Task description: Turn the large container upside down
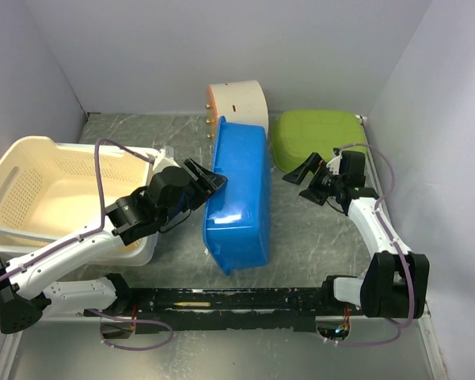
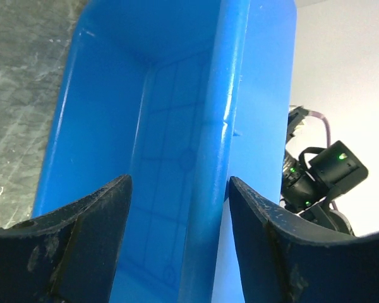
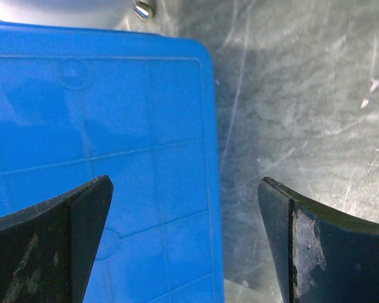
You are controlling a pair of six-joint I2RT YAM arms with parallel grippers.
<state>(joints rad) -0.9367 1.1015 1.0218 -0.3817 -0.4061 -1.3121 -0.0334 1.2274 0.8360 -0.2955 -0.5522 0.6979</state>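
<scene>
You have the large blue container on its long side in the middle of the surface, opening toward the left arm and ribbed base toward the right arm. Your left end effector is spread, its fingers straddling the upper rim without clamping it. Your right end effector is also spread and holds nothing, just beside the base.

The container looks balanced, so the main risk is that it drops back onto its base, toward the right arm, if the unclamped rim slips out. If it tips the intended way, the cream basket just to its left could catch the rim and leave it propped. The falling wall could also trap your left fingers.
</scene>
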